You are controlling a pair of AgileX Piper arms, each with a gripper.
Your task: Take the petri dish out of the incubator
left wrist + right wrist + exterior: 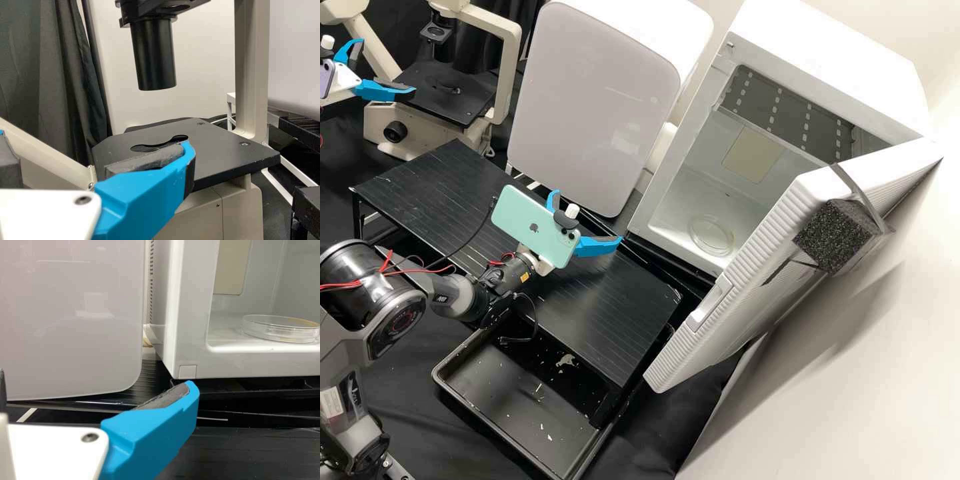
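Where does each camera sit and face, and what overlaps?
High view: fixed, looking forward and down; blue-fingered left end effector and right end effector show.
Left wrist view: at wrist, facing beige microscope; blue finger shows.
Right wrist view: at wrist, facing open white incubator; blue finger shows.
High and right wrist share clear round petri dish.

The right pincer (588,217) has bright blue fingers (593,248) with dark grey pads (165,398) and a white plate (50,452) with a screw (90,437). Beside it: mint-green phone (528,223), white knob (572,211). Behind it: grey arm housing (450,291), black cylindrical joint (367,267), red cables (339,286). The left pincer (388,65) is also blue and white; a purple phone (325,79) adjoins it.
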